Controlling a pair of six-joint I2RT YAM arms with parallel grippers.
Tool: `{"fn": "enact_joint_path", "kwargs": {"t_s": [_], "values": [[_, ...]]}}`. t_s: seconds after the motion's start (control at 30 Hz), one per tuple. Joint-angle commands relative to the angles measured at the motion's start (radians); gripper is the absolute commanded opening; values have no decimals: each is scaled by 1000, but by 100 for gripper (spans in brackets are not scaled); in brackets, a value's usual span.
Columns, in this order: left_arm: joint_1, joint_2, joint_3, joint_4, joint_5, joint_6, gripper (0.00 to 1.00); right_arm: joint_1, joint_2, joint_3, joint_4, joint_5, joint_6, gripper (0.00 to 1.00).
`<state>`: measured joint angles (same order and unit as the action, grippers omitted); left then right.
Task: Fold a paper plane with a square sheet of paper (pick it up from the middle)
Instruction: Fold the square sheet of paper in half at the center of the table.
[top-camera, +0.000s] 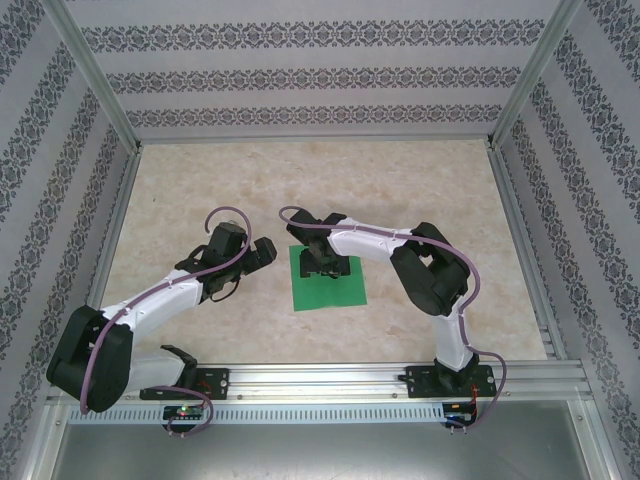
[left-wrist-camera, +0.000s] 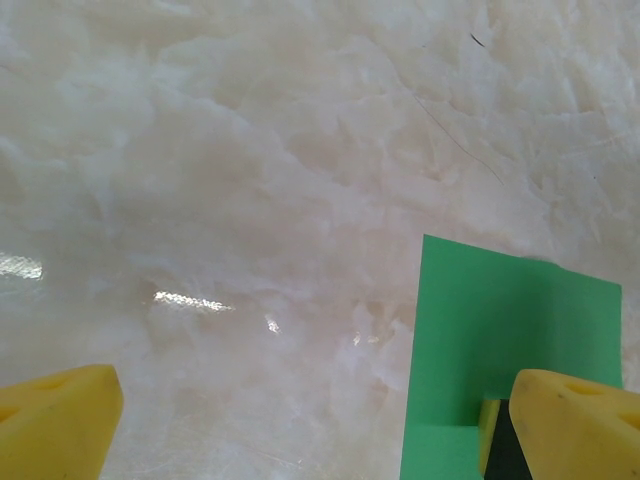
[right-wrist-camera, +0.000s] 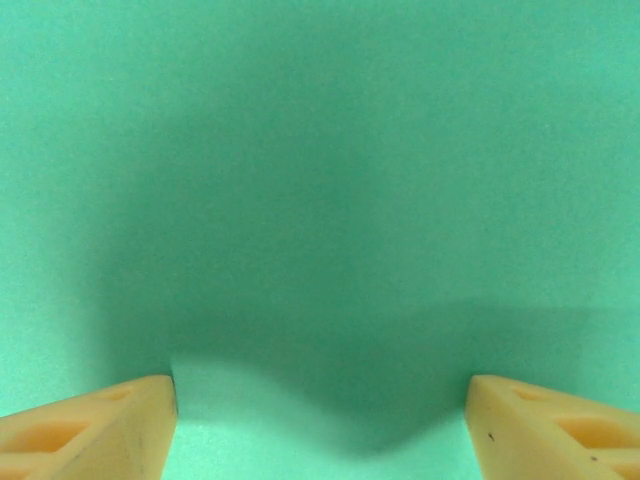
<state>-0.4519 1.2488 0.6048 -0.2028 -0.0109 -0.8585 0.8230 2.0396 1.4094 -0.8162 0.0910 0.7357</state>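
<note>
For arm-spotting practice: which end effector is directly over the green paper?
The right end effector, above the square sheet of paper; the left end effector is beside it.

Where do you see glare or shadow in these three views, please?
Left wrist: glare streaks on the table, left of the square sheet of paper. Right wrist: dark shadow over the sheet ahead of the right gripper. Top external: evenly lit.

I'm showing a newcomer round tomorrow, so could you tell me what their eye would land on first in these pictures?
The bright green sheet of paper, lying near the middle of the pale marbled table, stands out most. The right gripper is open directly over it, and the left gripper is open by its left edge.
</note>
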Motion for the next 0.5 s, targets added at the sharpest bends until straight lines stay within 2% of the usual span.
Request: {"fn": "enact_joint_path", "kwargs": {"t_s": [0.0,0.2,0.33,0.4,0.47], "values": [[9,-12,11,17,-21,5,100,7,82,-27,-18,24,15,76],[9,-6,25,7,-23,18,100,8,67,-38,2,12,6,74],[9,-6,29,-1,-23,21,100,6,8,-43,49,-8,7,70],[9,-8,34,-8,-26,14,100,2,-27,-44,66,-5,8,63],[9,-19,47,-29,-40,6,100,-5,-60,-40,69,8,7,50]]}}
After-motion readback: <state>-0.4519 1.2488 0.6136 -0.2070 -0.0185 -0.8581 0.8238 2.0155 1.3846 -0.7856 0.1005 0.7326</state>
